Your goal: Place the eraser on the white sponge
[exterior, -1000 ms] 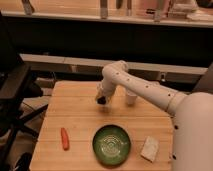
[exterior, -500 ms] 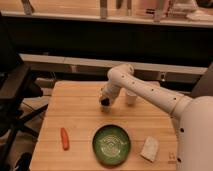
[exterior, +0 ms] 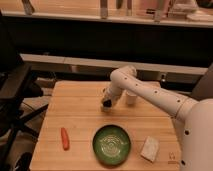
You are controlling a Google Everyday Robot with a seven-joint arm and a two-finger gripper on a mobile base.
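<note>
My gripper [exterior: 106, 105] hangs at the end of the white arm, low over the middle of the wooden table [exterior: 75, 107], just left of a small white cup [exterior: 131, 98]. A small dark shape sits at its tip; I cannot tell whether this is the eraser or part of the gripper. No black block shows anywhere else on the table. The thick white sponge lies at the front right, to the right of the green plate.
A green plate [exterior: 111, 144] lies near the front edge, below the gripper. An orange carrot-like stick [exterior: 64, 138] lies at the front left. The thick white sponge lies at the front right. A dark chair [exterior: 15, 100] stands to the left.
The gripper has moved a little to the right and toward the front of the table, nearer the green plate. The things on the table have not moved.
</note>
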